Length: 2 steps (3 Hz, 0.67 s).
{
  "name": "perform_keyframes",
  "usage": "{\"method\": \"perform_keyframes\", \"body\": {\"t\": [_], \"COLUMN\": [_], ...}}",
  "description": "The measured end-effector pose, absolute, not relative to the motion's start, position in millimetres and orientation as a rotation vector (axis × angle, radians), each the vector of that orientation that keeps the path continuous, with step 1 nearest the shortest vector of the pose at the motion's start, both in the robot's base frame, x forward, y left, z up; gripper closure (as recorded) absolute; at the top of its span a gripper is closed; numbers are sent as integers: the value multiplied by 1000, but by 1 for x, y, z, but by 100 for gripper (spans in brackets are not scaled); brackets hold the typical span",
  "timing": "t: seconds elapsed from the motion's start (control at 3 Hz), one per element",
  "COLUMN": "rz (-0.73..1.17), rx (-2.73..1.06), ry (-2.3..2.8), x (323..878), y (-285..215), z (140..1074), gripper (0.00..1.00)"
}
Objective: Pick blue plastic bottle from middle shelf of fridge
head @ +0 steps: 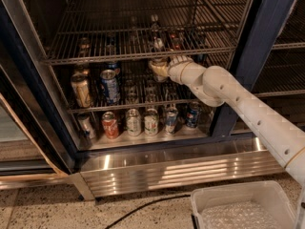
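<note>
The fridge (252,46) stands open, with dark blue frames and wire racks. My arm reaches in from the right, and my gripper (161,69) is at the middle shelf (143,105), just under the front edge of the upper rack. It is up against a small slim bottle with a whitish label, the blue plastic bottle (158,75), and covers most of it. Only part of the label and the dark lower body show.
A tan can (81,90) and a blue-and-silver can (110,86) stand on the middle shelf at left. Several cans (135,122) line the bottom floor. Small bottles (174,39) show through the upper rack. A white bin (243,209) and a black cable (143,206) are on the floor.
</note>
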State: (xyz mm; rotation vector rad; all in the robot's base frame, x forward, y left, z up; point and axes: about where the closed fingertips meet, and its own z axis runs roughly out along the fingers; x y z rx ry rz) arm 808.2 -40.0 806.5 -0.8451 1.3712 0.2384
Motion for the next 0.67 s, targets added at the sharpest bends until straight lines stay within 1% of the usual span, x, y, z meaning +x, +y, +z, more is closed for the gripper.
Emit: {"method": "perform_keyframes", "body": {"t": [0.67], "rz": [225], "rx": [-858], "ry": [1345], "x": [803], "y": [-39], "z": [808], "gripper": [100]}}
